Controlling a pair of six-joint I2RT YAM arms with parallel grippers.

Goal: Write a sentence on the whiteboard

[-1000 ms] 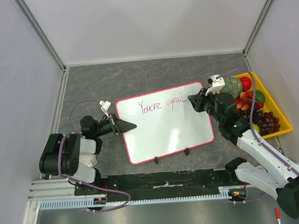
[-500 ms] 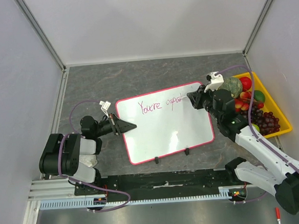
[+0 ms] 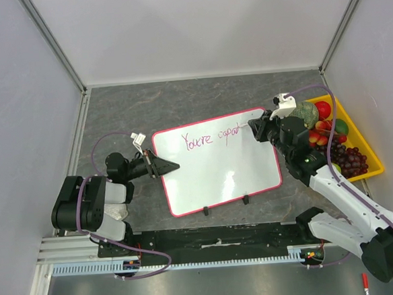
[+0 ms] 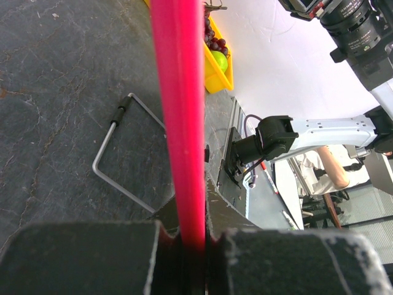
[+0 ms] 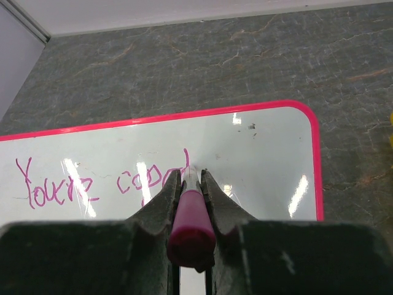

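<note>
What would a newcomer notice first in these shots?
The pink-rimmed whiteboard mid-table, with purple writing along its far edge. The right gripper is shut on a magenta marker whose tip meets the board at the last letter, while the left gripper clamps the board's left edge. A yellow tray of fruit sits far right.

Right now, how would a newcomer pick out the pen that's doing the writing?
Find the large white board with a pink-red rim mid-table, then its far right corner. There the right pincer clamps a magenta-bodied marker, tip on the board after the purple handwriting; the left pincer grips only rim.
</note>
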